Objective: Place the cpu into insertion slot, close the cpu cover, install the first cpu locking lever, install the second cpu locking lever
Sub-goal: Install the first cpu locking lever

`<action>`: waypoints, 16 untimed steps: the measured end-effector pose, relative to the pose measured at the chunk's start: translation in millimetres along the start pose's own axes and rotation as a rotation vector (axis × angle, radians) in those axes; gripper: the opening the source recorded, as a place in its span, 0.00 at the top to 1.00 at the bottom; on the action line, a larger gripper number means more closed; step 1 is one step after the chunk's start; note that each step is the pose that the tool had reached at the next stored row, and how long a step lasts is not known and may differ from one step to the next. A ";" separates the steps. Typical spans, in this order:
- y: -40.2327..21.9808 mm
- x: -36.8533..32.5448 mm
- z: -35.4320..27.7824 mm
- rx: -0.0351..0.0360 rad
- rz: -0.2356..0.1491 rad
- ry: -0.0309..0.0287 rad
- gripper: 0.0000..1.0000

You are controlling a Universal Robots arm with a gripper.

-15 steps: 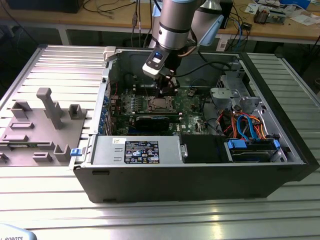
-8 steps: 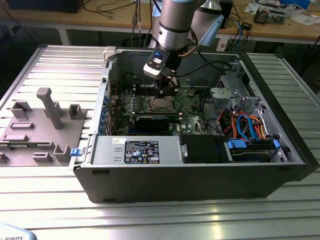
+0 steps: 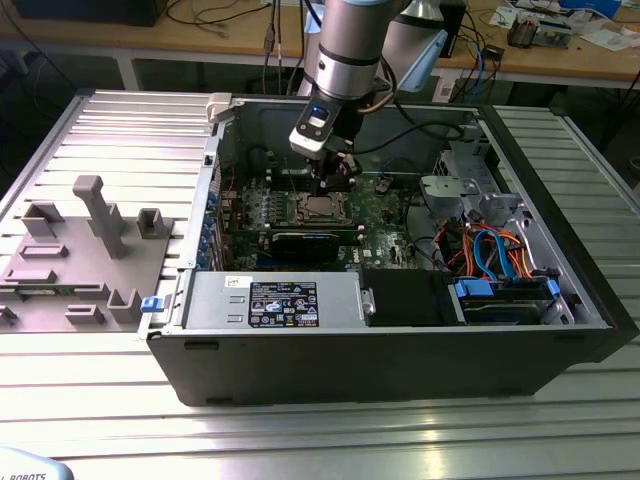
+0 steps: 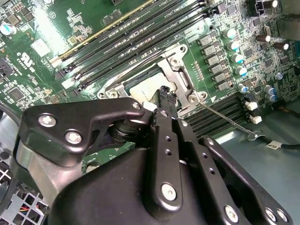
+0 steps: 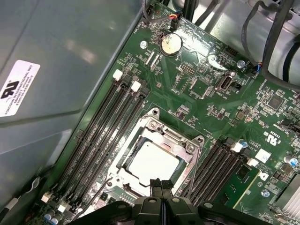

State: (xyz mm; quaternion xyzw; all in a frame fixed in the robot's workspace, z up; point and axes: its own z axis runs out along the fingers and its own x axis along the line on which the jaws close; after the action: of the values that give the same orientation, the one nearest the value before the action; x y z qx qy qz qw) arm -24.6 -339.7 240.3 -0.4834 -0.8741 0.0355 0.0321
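Observation:
The cpu (image 5: 152, 161), a dull silver square, lies flat in the insertion slot (image 5: 123, 165) on the green motherboard (image 5: 211, 93). The cpu cover (image 5: 154, 129), a silvery frame, lies down over it, and the chip shows through its window. In both wrist views my gripper (image 5: 161, 183) hangs just above the near edge of the socket, its black fingertips pressed together with nothing between them. In the second wrist view a thin metal locking lever (image 4: 229, 119) angles out from the socket corner across the memory slots, away from the cover (image 4: 180, 70). In the exterior view the gripper (image 3: 328, 185) is over the socket (image 3: 318, 208).
Long black memory slots (image 5: 108, 126) flank the socket on both sides. The grey case wall (image 5: 56, 70) rises close beside the board. In the exterior view a power supply (image 3: 270, 300) and coloured cables (image 3: 490, 250) fill the case front, and a grey fixture (image 3: 80, 250) sits outside.

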 end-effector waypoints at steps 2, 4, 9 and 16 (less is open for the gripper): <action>0.0 0.0 0.0 0.0001 -0.007 -0.0006 0.89; 0.0 0.0 0.0 0.0004 -0.019 -0.0018 0.89; 0.0 0.0 0.0 0.0008 -0.035 -0.0033 0.89; 0.0 0.0 0.0 0.0012 -0.056 -0.0052 0.89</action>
State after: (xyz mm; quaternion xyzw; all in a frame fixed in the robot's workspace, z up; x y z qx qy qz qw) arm -24.6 -339.7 240.3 -0.4588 -0.8873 0.0364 0.0311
